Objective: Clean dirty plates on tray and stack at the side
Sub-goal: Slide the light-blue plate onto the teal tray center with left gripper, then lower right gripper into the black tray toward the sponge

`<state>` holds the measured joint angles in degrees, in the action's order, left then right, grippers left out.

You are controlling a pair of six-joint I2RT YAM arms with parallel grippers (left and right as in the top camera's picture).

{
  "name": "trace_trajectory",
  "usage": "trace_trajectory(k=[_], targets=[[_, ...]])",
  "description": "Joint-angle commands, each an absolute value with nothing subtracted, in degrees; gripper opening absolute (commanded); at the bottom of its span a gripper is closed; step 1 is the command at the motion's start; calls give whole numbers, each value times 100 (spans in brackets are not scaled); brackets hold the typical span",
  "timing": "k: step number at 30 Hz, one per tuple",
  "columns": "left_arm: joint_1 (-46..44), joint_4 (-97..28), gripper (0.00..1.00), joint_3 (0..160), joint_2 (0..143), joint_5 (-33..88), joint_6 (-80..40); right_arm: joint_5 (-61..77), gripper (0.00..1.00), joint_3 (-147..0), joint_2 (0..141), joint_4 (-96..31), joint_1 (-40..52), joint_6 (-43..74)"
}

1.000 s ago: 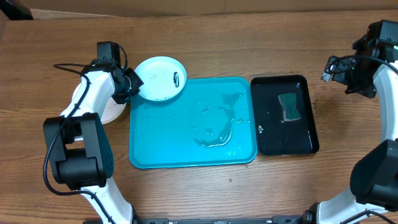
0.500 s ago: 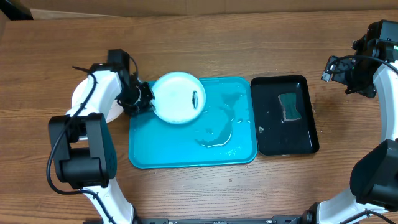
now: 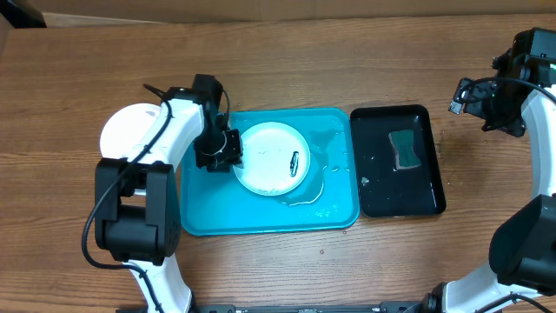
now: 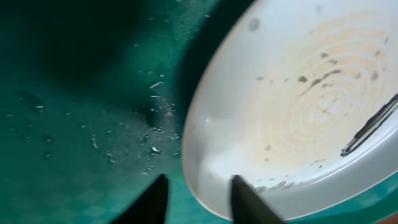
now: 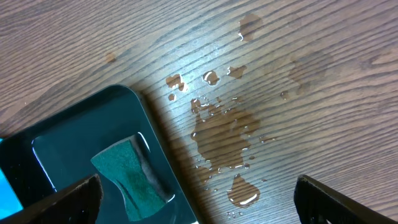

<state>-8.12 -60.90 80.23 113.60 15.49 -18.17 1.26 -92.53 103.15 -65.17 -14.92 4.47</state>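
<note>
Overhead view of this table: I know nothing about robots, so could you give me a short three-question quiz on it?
1. True or false: the white plate lies on the turquoise tray.
2. What lies in the black tray?
3. Which straddles the plate's rim: A the left pincer, or B the right pincer?
Key: 1 true; 2 a green sponge; 3 A.

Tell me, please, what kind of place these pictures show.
Probably a robot lab bench set up for dishwashing practice: wooden table, wet turquoise tray holding a smeared white plate, sponge in a black tray.
</note>
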Motion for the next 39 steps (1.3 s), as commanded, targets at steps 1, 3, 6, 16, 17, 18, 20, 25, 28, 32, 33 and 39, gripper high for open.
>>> trace_trajectory(k=[1,3,6,16,17,18,20,25,28,32,33,39], targets=[[-867,-6114,42,8123,11408,1457,-1597,143,100,-9295,10289,-6484,-1496,471],[-860,-6112,41,8250,11406,1455,-1476,143,100,-9295,10289,-6484,-1496,471],[-860,-5942,38,8493,11406,1400,-1105,143,100,-9295,10289,-6484,-1496,471],[-921,-5168,24,8543,11410,272,-443,143,100,-9295,10289,-6484,-1496,471],[-932,-5118,24,8501,11410,285,-445,143,100,-9295,10289,-6484,-1496,471],[-945,-5061,23,8449,11410,301,-445,143,100,-9295,10289,-6484,-1496,471],[-996,-4936,21,8322,11410,301,-449,143,100,-9295,10289,-6484,-1496,471],[-1109,-4672,19,8084,11410,399,-449,143,100,-9295,10289,-6484,-1496,471],[-1170,-4624,20,8077,11410,554,-443,143,100,-9295,10289,-6484,-1496,471],[-1201,-4574,23,8077,11410,534,-445,143,100,-9295,10289,-6482,-1496,471],[-1197,-4578,24,8077,11410,534,-443,143,100,-9295,10289,-6484,-1496,471],[-1221,-4416,24,7898,11413,534,-445,143,100,-9295,10289,-6484,-1496,471]])
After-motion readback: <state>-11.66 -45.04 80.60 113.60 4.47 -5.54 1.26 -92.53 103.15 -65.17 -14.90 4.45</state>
